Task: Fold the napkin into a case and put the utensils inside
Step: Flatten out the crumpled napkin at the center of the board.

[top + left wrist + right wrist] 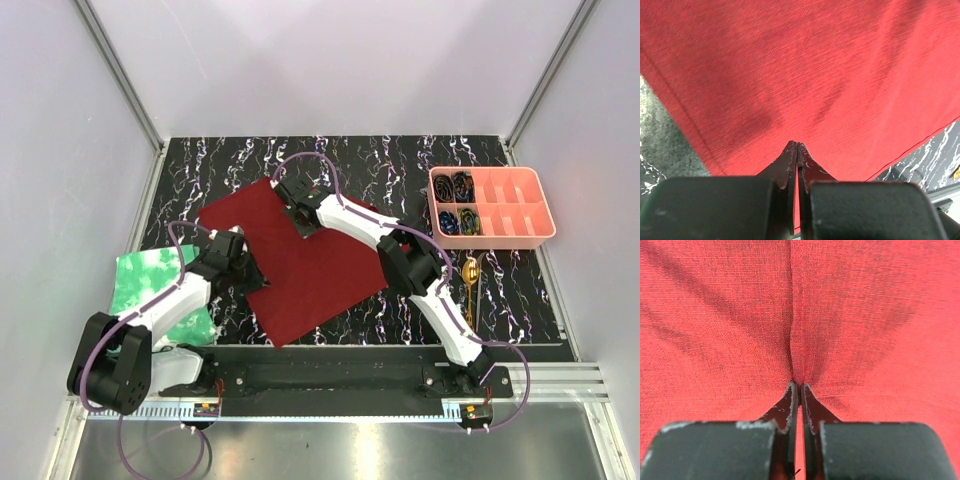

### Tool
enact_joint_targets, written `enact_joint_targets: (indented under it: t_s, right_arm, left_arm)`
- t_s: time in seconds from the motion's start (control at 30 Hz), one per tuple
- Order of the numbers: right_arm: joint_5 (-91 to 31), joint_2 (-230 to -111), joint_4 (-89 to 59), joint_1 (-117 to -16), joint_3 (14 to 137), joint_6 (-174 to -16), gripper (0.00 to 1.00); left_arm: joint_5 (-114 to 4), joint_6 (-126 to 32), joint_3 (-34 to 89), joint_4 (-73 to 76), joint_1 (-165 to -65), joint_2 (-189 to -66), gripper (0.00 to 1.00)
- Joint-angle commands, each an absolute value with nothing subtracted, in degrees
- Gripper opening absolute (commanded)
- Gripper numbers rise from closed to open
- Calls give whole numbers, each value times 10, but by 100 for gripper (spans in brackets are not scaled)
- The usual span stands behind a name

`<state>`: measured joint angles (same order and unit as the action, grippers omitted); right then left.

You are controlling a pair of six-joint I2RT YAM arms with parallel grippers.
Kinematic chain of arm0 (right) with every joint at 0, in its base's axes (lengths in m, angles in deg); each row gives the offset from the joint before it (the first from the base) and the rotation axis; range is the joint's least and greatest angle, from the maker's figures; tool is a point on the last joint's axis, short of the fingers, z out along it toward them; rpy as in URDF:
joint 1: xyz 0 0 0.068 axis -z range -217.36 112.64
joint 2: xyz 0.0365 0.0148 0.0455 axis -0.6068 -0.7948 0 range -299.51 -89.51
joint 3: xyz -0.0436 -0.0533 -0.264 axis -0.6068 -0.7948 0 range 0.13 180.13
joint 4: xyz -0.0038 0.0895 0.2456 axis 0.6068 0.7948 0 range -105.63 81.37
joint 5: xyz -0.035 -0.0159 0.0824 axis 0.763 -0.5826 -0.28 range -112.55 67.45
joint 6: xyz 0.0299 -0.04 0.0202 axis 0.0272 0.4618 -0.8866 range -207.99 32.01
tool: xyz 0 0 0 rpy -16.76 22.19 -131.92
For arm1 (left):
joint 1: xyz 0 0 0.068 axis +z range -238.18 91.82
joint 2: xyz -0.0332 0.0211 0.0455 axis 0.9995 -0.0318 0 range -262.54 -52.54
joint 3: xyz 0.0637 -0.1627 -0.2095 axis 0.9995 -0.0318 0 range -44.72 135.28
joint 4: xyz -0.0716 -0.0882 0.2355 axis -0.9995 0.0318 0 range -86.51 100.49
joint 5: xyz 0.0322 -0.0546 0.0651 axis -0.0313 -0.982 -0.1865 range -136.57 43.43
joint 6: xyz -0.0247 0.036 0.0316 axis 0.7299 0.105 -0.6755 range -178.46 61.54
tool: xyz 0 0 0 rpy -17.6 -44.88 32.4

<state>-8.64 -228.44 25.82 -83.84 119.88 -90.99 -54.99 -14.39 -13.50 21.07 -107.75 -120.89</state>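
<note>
Left end effector [796, 146]: closed and empty; right end effector [798, 386]: tight pinch on the napkin [312, 272]

Off to my right, toward the far side, a pink tray [520, 188] sits on the black marbled table [400, 160] — dark coils [452, 186] lie in the compartments at its left end. On my left a crinkled green sheet [150, 275] lies at the table's edge, part of it hidden. Plain white walls [330, 60] stand left, right and behind.
</note>
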Motion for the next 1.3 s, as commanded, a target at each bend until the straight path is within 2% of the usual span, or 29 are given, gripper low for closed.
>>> enact_joint_targets:
  t_s: [0.0, 0.07, 0.17, 0.47, 0.57, 0.73, 0.77, 0.8, 0.83, 0.87, 0.93, 1.0, 1.27]
  right_arm:
    - [-36, -2247, 258, -842, 1237, -899, 3]
    - [-33, -2246, 259, -841, 1239, -897, 6]
    - [-14, -2253, 261, -839, 1250, -894, 0]
    - [-50, -2285, 275, -825, 1298, -892, 3]
    - [-47, -2291, 278, -821, 1304, -890, 0]
    - [-65, -2294, 280, -810, 1307, -888, 2]
    - [-69, -2293, 280, -809, 1307, -889, 4]
    - [-76, -2292, 280, -808, 1306, -889, 25]
    - [-85, -2293, 281, -807, 1306, -890, 31]
    - [-91, -2296, 281, -806, 1304, -890, 30]
    - [-93, -2300, 282, -805, 1303, -893, 17]
    - [-91, -2304, 281, -804, 1301, -895, 0]
    - [-66, -2312, 280, -802, 1323, -896, 0]
  left_arm:
    - [-532, -142, -140, 204, -1080, -1221, 0]
    - [-540, -147, -135, 202, -1080, -1227, 0]
    - [-546, -150, -131, 198, -1080, -1229, 0]
    - [-575, -167, -117, 193, -1080, -1223, 0]
    - [-579, -167, -111, 193, -1080, -1217, 0]
    - [-579, -172, -106, 193, -1080, -1218, 0]
    - [-583, -172, -105, 191, -1080, -1221, 0]
    - [-586, -171, -105, 190, -1080, -1223, 0]
    - [-590, -168, -103, 187, -1080, -1227, 0]
    - [-598, -168, -101, 185, -1080, -1234, 0]
    - [-606, -164, -99, 179, -1080, -1236, 0]
    - [-607, -164, -97, 179, -1080, -1236, 0]
    - [-601, -164, -96, 181, -1080, -1242, 0]
